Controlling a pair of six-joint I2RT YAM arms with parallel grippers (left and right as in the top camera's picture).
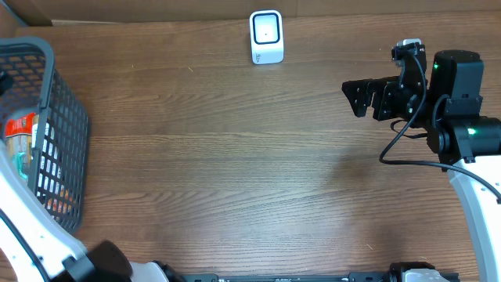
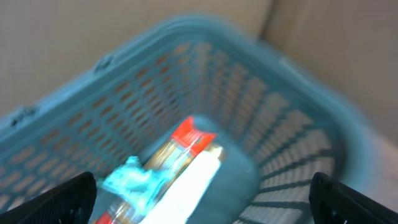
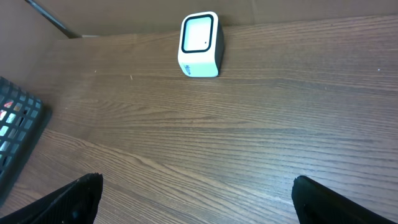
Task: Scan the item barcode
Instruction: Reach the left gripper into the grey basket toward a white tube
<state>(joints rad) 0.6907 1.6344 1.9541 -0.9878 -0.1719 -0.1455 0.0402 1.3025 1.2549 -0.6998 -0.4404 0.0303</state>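
The left tool is spread above the grey-blue plastic mesh basket. The red-topped packaged item lies inside it. The right tool is spread over the brown wooden surface, facing the white box-shaped scanner.

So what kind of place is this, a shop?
Probably a pretend shop checkout on a wooden table: a small white scanner stands at the back, and a plastic basket holds packaged goods.

We see the basket at the left edge of the table, with packets lying in its bottom. The scanner stands at the far edge, near the middle, well apart from the basket and to its right.
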